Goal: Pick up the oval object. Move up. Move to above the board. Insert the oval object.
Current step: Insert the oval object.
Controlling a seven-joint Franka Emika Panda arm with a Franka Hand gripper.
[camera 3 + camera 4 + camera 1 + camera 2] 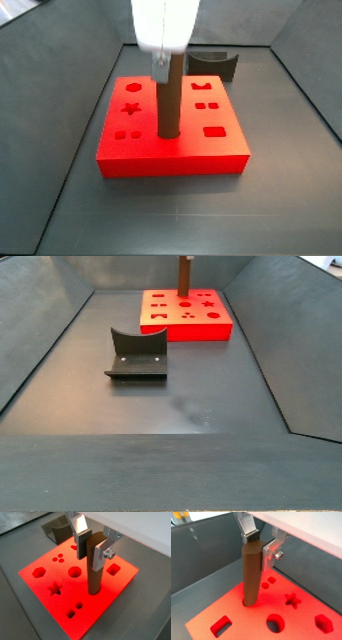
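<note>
Your pincer [92, 543] pinches the oval object [94, 572] upright by its top, so its lower end meets the board [40, 592] directly beneath.

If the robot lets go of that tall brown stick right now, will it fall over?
Probably not. The oval object stands upright with its lower end seemingly already in a hole of the board, which should hold it up. It looks stiff and straight, so it should not bend. The gripper is at its top, fingers on both sides.
</note>
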